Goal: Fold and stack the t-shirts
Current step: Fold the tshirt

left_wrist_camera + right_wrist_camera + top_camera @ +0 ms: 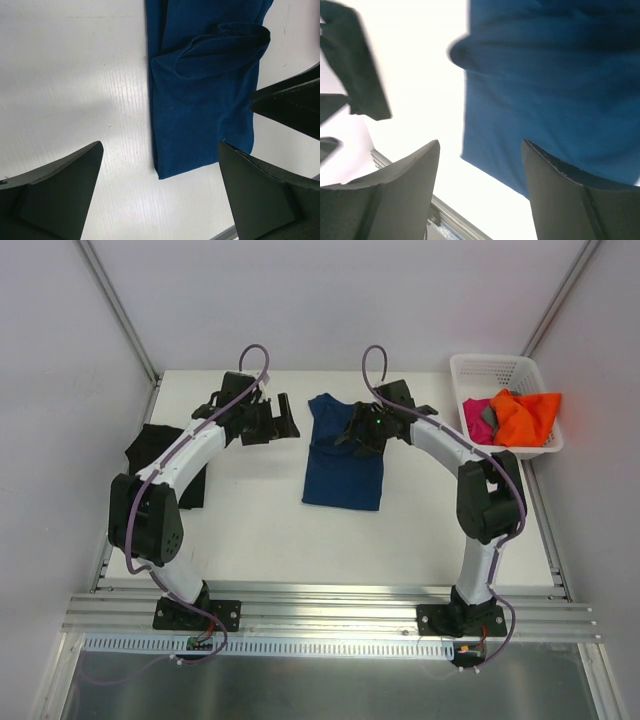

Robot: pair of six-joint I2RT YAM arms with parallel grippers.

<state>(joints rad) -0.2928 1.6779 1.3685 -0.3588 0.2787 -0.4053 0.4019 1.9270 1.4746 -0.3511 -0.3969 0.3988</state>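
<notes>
We see the navy blue t-shirt lying flat on the white table, about mid-table and toward the far side. It is folded in to a narrow oblong, with one sleeve sticking out at its far left corner. In the left wrist view a doubled-over flap of the same cloth lies across the shirt's width.

The right gripper hangs over the far half of this shirt. In its own wrist view its fingers stand apart with nothing between them and the blue cloth beyond them. The tips do not touch the cloth. The left gripper is just to the left of the shirt, over bare table, its fingers spread wide and holding nothing. The two grippers are near each other but apart.

A black t-shirt lies at the left edge of the table, partly hidden under the left arm, so we cannot make out how it is folded.

At the far right corner stands the white lattice basket. In it the orange t-shirt is heaped, crumpled, toward the near right, rising over the rim there. The magenta t-shirt is bunched against the left wall. Only a small patch of the grey t-shirt shows, between those two.
</notes>
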